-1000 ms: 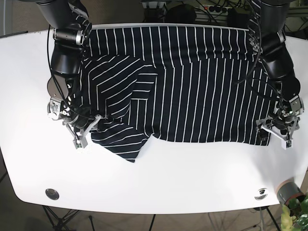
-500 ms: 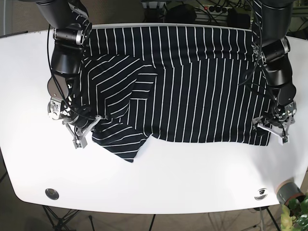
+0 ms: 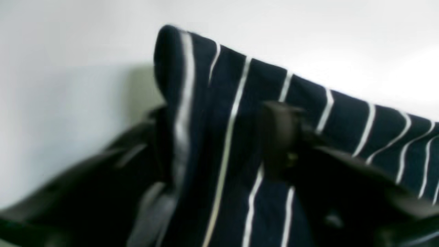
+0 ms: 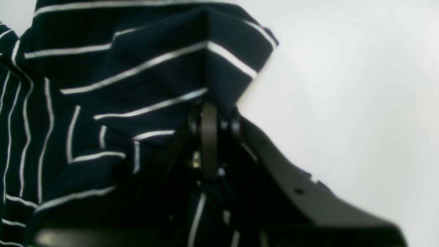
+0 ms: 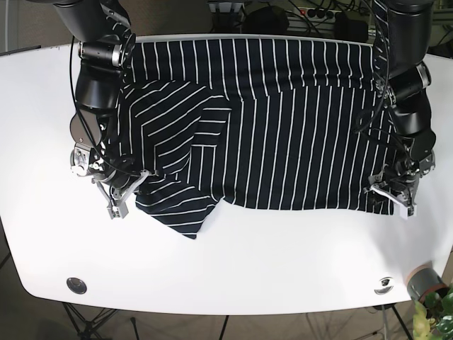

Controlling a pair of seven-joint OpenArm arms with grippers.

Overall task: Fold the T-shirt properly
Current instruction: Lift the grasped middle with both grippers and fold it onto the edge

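In the left wrist view, we see the navy T-shirt with thin white stripes bunched into a raised corner above the white surface. Our left pincer has a dark finger pressed on the cloth; the picture is blurred, but it appears to be closing on that corner.

In the right wrist view, our right pincer is drawn together on a pleat of striped fabric, which peaks just above the fingertips.

In the base view, the shirt lies spread across the far half of the surface, mostly flat. A sleeve-like flap is turned in over the body on the picture's left, and a loose point hangs toward the near edge. The right pincer grips the hem there, and the left pincer is closing on the opposite lower corner.

We judge the fold barely begun: only one lower corner is gripped, but the hem is not yet carried over the body, and the main folds remain to be made.
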